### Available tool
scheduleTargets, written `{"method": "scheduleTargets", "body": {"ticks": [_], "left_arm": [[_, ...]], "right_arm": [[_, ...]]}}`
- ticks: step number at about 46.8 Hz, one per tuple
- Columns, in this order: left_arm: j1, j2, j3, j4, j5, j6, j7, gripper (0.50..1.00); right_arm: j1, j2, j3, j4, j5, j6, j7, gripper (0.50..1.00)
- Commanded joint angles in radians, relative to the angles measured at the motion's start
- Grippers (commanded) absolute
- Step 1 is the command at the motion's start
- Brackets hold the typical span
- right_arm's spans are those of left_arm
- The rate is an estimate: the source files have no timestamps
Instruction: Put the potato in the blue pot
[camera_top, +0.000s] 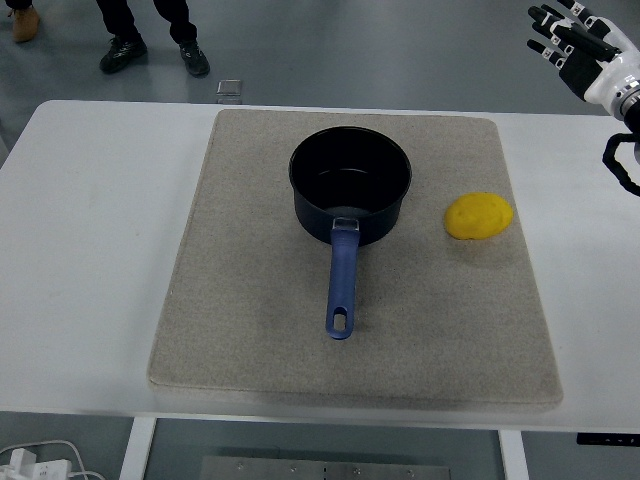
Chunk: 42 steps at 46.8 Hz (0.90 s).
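A white table (90, 250) fills most of the view, with a beige felt mat (240, 340) laid across its middle. The potato (478, 216), a rounded yellow lump, lies on the mat's right side, near the mat's right edge. The robot's right hand (575, 45) is raised at the far right corner of the view, beyond the table's far edge and well apart from the potato. Its fingers are spread and relaxed, with nothing in them. The potato sits nearer and to the left of that hand, with bare mat and bare table between the two.

The blue pot (350, 185) stands upright on the far middle of the mat, to the left of the potato and separated from it by a strip of bare mat. The pot's dark inside holds nothing. Its blue handle (342, 280) points toward the near edge of the table, with a hanging hole at its near end.

Beyond the table, on the grey floor, a person's dark shoes (150, 52) show at the far left. A small square object (229, 90) lies on the floor just past the table's far edge.
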Motion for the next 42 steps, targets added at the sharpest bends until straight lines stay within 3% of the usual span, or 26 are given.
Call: {"method": "scheduleTargets", "body": {"ticks": [1, 42], "left_arm": [[0.0, 0.0, 0.003, 0.0, 0.001, 0.0, 0.0, 1.0], [0.017, 0.0, 0.0, -0.001, 0.005, 0.0, -0.002, 1.0]], "right_arm": [[0.0, 0.0, 0.0, 0.0, 0.0, 0.0, 0.0, 0.928], [0.0, -0.005, 0.0, 0.0, -0.078, -0.001, 0.005, 0.928]]}}
